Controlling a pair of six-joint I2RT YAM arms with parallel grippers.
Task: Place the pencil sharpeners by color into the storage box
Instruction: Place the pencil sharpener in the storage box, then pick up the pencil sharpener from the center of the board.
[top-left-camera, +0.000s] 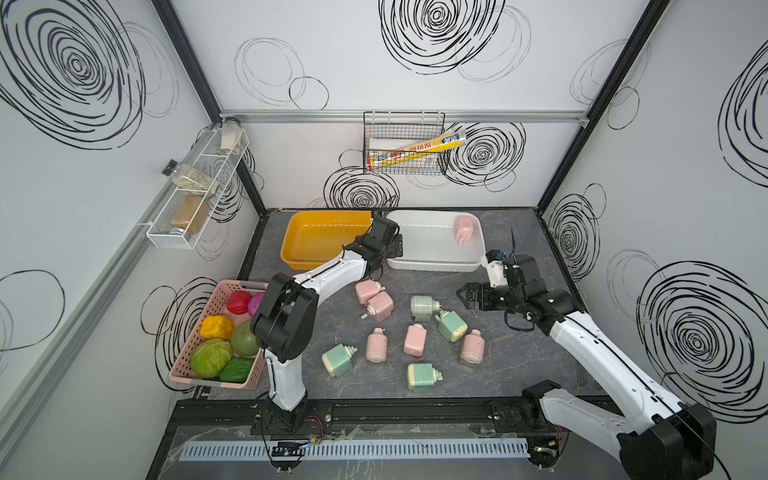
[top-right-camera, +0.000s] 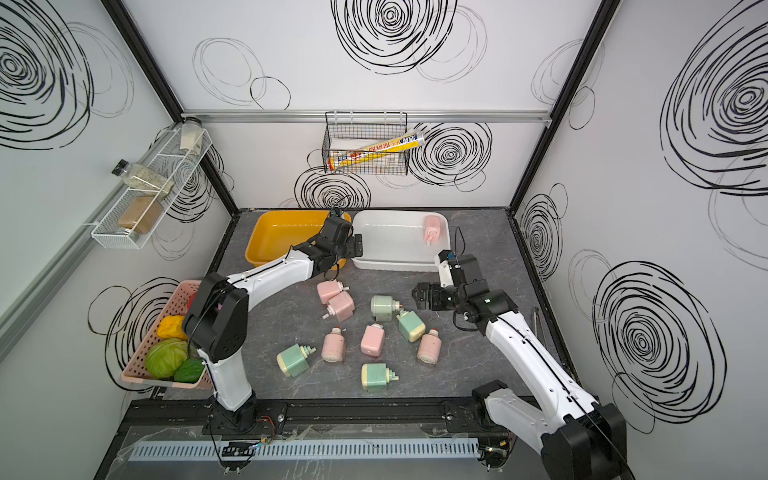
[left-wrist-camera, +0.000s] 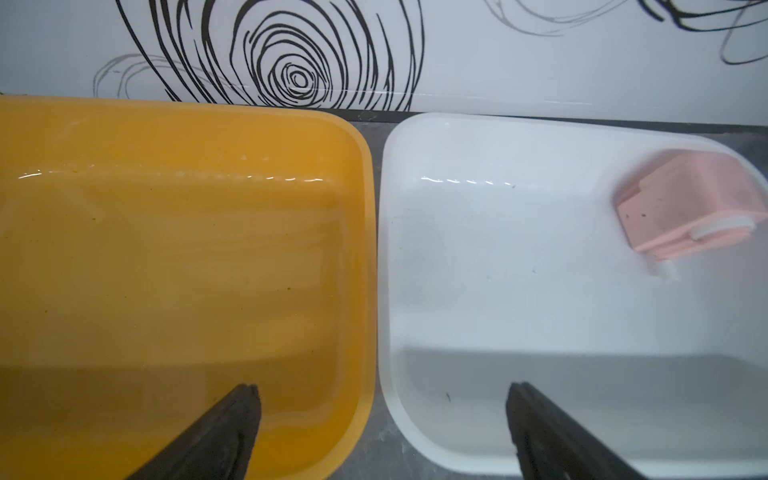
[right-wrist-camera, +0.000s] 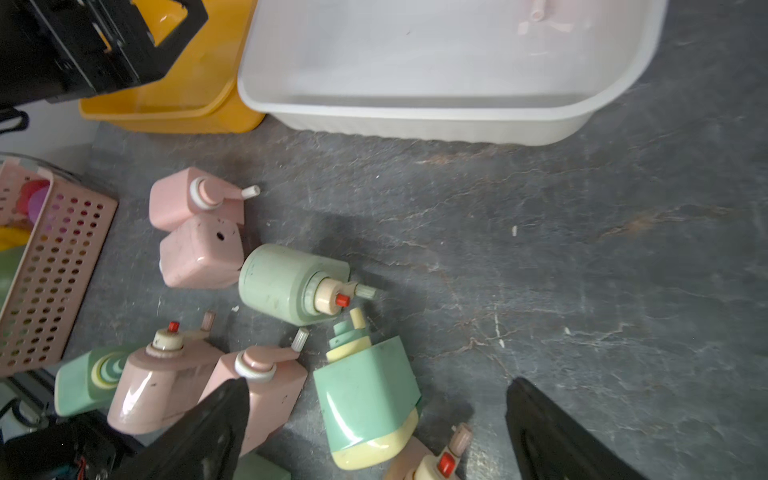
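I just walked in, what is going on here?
Two robot arms sort small plastic pencil sharpeners by colour. One pink sharpener lies in the white plastic tub; the yellow plastic tub looks empty. Five pink sharpeners and four mint green sharpeners lie on the dark table. The left gripper, over the tubs, and right gripper are open, holding nothing.

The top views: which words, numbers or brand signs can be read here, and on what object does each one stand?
Long yellow box in the wire basket on the back wall: red Korean characters along its side and a blue oval mark at one end. They are too small and tilted to read in both top views.
Nothing else in any view bears writing that I can make out.
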